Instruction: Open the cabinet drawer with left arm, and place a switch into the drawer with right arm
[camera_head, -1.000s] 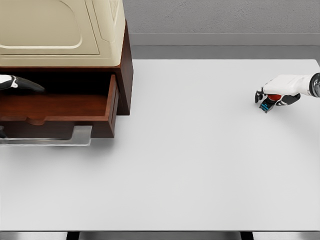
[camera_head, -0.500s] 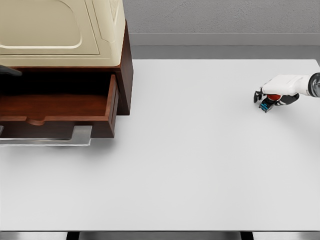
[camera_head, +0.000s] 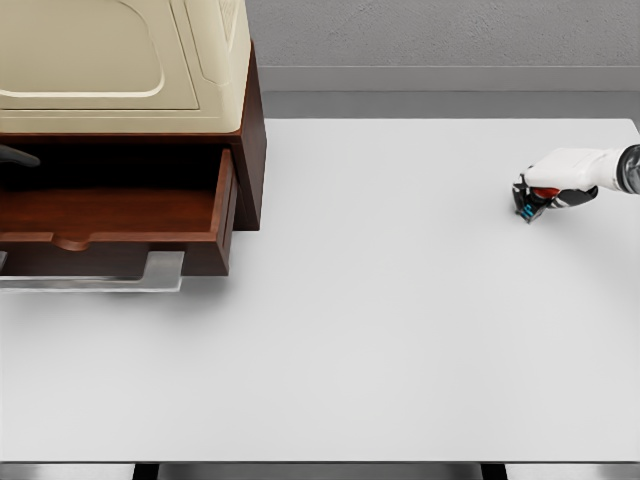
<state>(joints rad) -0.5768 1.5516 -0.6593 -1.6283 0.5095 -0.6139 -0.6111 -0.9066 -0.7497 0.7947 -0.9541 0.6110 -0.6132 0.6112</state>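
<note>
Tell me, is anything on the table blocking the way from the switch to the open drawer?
Nothing visible. The right hand is closed on the switch at the table's far right, and only bare white table lies between it and the open drawer at the left.

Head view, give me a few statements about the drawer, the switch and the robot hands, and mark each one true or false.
1. The drawer is pulled out from the cabinet. True.
2. The switch already lies inside the drawer. False: it is far across the table, at the right robot hand.
3. The right robot hand's fingers are closed around the switch. True.
4. The right robot hand hovers directly over the drawer. False: it is near the table's right edge.
5. The left robot hand grips the drawer's metal handle. False: only a dark tip shows at the picture's left edge, above the drawer and clear of the handle.
</note>
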